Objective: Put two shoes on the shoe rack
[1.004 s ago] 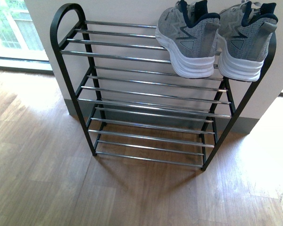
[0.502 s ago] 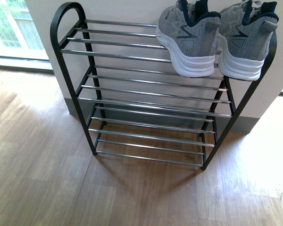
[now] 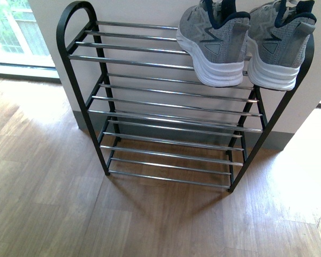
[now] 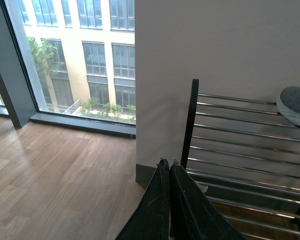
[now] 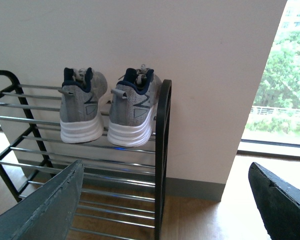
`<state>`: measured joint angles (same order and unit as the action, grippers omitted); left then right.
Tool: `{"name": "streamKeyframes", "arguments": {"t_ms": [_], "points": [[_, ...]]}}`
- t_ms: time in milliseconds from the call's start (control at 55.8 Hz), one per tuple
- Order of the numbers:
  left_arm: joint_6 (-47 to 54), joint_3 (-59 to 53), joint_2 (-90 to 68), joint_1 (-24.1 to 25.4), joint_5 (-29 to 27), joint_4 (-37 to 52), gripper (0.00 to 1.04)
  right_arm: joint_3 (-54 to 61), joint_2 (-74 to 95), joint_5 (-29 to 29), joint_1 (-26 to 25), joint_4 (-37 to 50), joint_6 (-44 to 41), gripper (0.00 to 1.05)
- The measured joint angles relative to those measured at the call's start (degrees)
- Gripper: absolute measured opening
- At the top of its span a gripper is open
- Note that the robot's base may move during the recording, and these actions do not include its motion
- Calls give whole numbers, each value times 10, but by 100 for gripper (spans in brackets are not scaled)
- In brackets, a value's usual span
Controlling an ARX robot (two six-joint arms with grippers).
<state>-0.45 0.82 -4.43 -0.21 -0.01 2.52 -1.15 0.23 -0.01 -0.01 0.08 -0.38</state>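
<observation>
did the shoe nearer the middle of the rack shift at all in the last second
No. The shoe sits on the same top rods of the shoe rack, heel overhanging the front as before, beside the other shoe.

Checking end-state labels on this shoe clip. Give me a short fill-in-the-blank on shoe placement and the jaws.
1. The left shoe and right shoe both rest on the ____ tier of the shoe rack.
2. In the front view, both shoes stand at the rack's ____ end.
3. The left gripper has its jaws ____.
4. The right gripper has its jaws ____.

Missing words: top; right; shut; open.
</observation>
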Motion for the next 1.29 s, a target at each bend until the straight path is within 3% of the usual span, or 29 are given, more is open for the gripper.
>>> {"name": "streamKeyframes", "arguments": {"t_ms": [287, 466, 753, 1291], "points": [[0, 0, 35, 1, 0, -25, 1, 0, 0, 0, 0, 0, 0, 96], [0, 0, 35, 1, -2, -26, 46, 0, 0, -1, 0, 0, 0, 96], [1, 0, 35, 1, 1, -25, 97, 0, 0, 2, 0, 0, 0, 96], [2, 0, 35, 1, 0, -26, 95, 0, 0, 0, 0, 0, 2, 96]]}}
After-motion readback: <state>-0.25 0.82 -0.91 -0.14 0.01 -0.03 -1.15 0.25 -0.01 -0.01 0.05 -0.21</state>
